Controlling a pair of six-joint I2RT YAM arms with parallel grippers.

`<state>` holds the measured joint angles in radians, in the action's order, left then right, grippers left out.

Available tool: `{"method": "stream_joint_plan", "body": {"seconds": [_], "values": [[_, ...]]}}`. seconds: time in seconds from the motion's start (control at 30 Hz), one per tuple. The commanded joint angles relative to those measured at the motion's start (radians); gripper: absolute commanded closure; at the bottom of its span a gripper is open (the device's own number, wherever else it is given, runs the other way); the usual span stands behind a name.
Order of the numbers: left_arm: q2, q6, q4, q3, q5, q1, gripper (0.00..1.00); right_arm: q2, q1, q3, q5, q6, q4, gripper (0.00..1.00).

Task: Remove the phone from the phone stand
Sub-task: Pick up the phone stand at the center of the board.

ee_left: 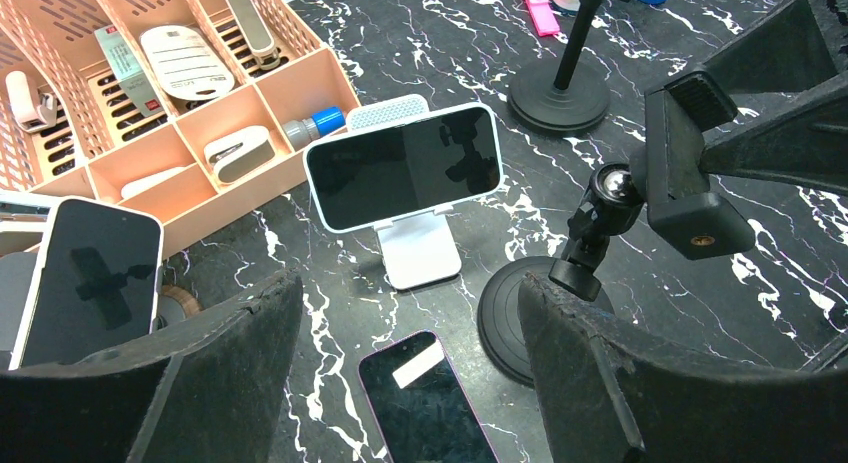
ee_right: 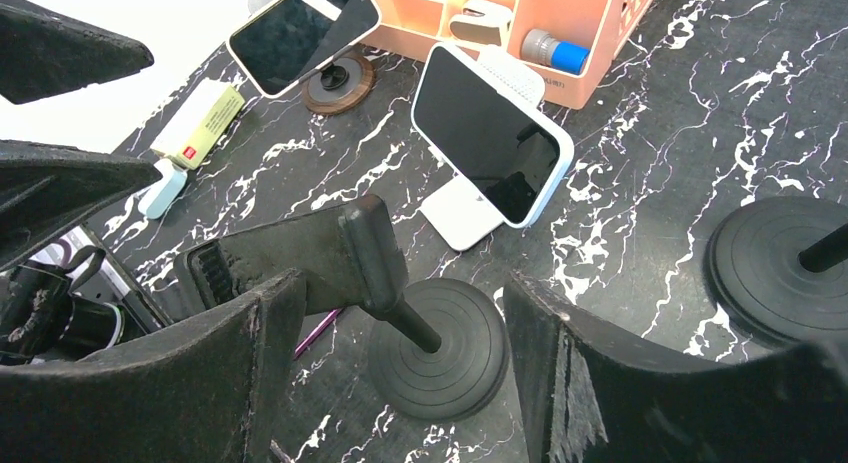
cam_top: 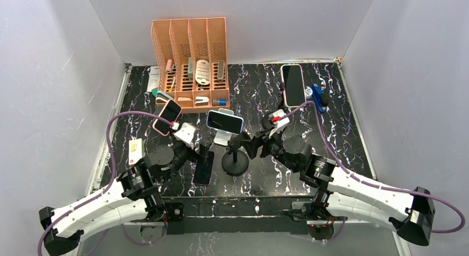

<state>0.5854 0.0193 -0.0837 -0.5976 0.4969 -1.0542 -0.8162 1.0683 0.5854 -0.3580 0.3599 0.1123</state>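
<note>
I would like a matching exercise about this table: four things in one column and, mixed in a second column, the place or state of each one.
Things
1. white-edged phone
2. phone nearest the arm bases
3. black clamp stand
4. orange organizer

Place or state
A. lying flat on the table
B. holding no phone
C. at the far side, small items in its compartments
D. propped sideways on the white stand

Pairs: 1-D, 2-A, 3-B, 4-C
</note>
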Motion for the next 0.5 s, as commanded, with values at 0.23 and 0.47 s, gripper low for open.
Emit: {"method": "stream_joint_plan", "body": {"seconds": [0.23, 0.47], "values": [[-0.002, 0.004, 0.001, -0.028, -0.021, -0.001, 0.25, 0.014, -0.027, 0.008, 0.043, -0.027, 0.109, 0.31], [-0.001, 0.014, -0.003, -0.031, -0.037, -0.001, 0.25, 0.016, -0.032, -0.005, 0.044, -0.026, 0.124, 0.36]]}}
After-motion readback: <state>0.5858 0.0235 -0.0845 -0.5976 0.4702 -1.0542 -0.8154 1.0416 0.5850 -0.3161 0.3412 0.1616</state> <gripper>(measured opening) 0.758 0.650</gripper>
